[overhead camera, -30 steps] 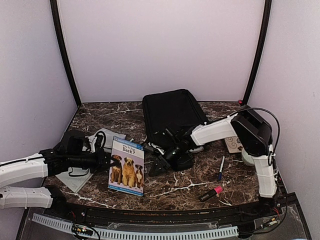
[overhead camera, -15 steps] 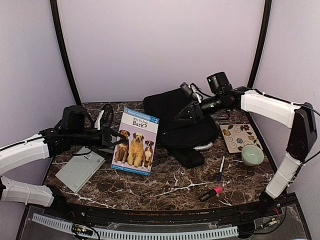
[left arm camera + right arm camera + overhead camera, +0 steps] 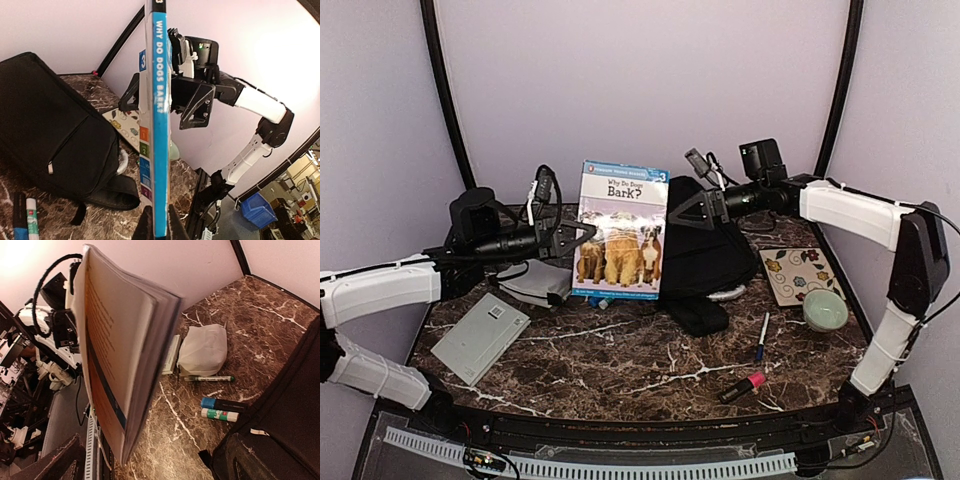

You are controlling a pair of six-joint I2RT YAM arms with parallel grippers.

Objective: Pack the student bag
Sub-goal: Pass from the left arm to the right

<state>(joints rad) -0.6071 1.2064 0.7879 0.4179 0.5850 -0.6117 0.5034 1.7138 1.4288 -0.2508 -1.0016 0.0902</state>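
Two arms meet at one paperback. Our left gripper [image 3: 565, 237] is clamped on the spine side of the dog book [image 3: 622, 230], about halfway up, and holds it upright in the air above the counter [image 3: 620, 370] with the cover toward the top camera. Our right gripper [image 3: 698, 210] has its jaws spread wide, one on each side of the book's open page edge. We cannot tell whether either jaw touches the cover. The student bag [image 3: 720, 260] lies flat at the back of the counter, behind the book and below the right gripper. The zip we can see looks closed, but its top end is hidden from us.

We read this as a handover, or a two-handed steadying, before the book goes to the bag. The pages fan loosely in the right wrist view, so we should push the right jaws well past that soft edge and close squarely on both covers. Pinching only a few leaves would not hold the book. We should release the left grip only once the right one is firm. We also need an open bag mouth before lowering anything.
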